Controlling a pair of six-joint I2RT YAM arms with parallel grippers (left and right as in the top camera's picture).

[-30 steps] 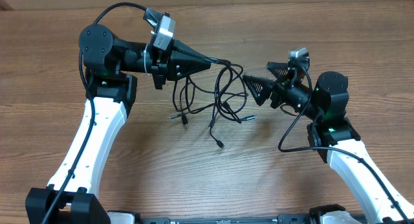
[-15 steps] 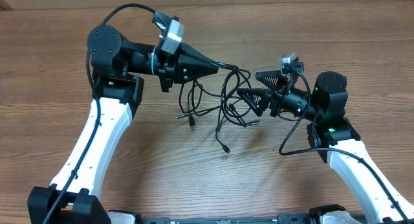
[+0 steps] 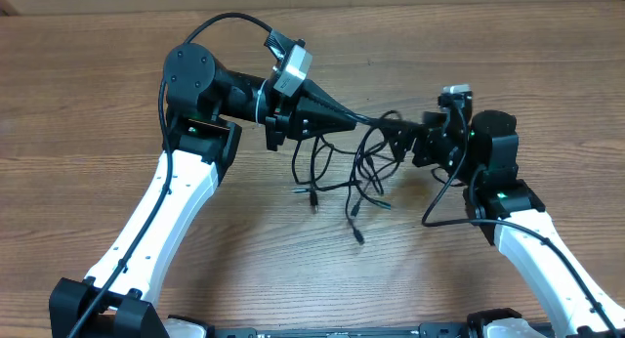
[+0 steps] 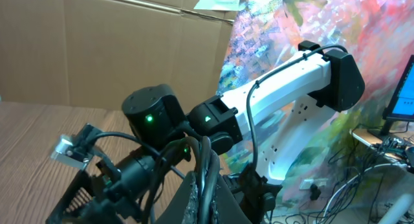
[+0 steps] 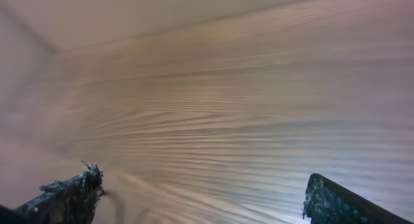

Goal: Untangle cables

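Left tool (image 3: 354,124), jaws together and clamped on the cables (image 3: 342,172), holds the tangle off the wood so that the loose loops hang toward 6 o'clock and the plug ends (image 3: 358,236) trail down toward the table (image 3: 98,64); whether the plugs touch it cannot be told. Left arm (image 3: 186,182) rises from 7 o'clock, bends at a high elbow and points its forearm toward 3 o'clock. Right tool (image 3: 402,135), jaws wide apart and holding nothing, faces the bundle from 3 o'clock, probably placed to take a second strand; its wrist view shows only bare wood between the fingers (image 5: 71,195). Right arm (image 3: 527,240) rises from 5 o'clock and folds over, wrist directed toward 9 o'clock.
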